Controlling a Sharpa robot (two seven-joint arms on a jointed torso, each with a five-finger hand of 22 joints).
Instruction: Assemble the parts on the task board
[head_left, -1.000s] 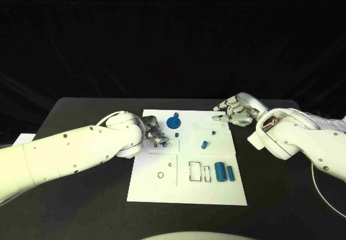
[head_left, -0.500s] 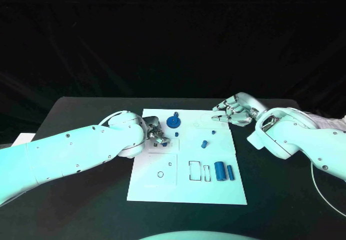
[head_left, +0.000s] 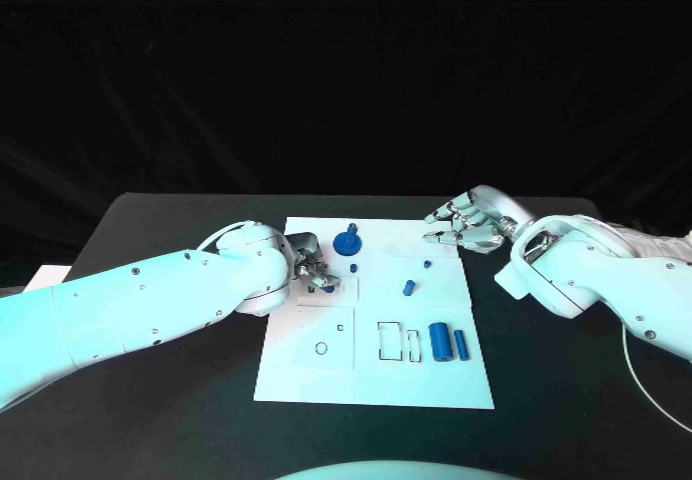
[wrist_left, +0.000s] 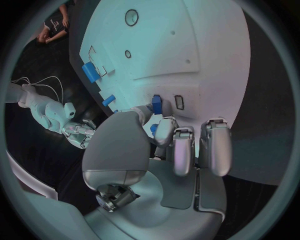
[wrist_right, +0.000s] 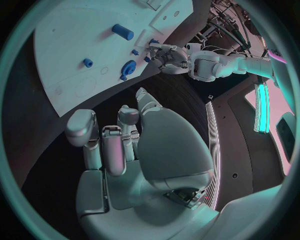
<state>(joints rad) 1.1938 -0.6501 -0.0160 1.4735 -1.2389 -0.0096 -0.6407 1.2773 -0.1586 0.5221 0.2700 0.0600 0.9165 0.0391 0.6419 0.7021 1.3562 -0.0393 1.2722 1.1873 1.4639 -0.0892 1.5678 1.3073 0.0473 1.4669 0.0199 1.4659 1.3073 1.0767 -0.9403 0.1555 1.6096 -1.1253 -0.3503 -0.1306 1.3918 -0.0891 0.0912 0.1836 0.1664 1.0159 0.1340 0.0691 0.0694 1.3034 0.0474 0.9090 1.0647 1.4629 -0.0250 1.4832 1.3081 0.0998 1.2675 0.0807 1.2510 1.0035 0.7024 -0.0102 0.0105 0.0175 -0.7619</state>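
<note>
The white task board (head_left: 372, 385) lies in the middle of the black table. My left hand (head_left: 309, 270) is bent down over the board's far left part, and a small blue part (wrist_left: 153, 129) sits pinched between its thumb and a finger. Another small blue piece (wrist_left: 156, 104) stands beside a rectangular slot (wrist_left: 179, 102). A blue gear (head_left: 346, 243) and a small peg (head_left: 353, 268) lie just beyond the hand. My right hand (head_left: 469, 228) hovers at the board's far right corner, fingers loosely apart and holding nothing.
Two blue blocks (head_left: 438, 342) (head_left: 460, 345) lie side by side right of the rectangular outlines (head_left: 392, 340). A short blue piece (head_left: 410, 289) and a tiny peg (head_left: 427, 265) sit mid-board. A ring outline (head_left: 320, 349) marks the near left.
</note>
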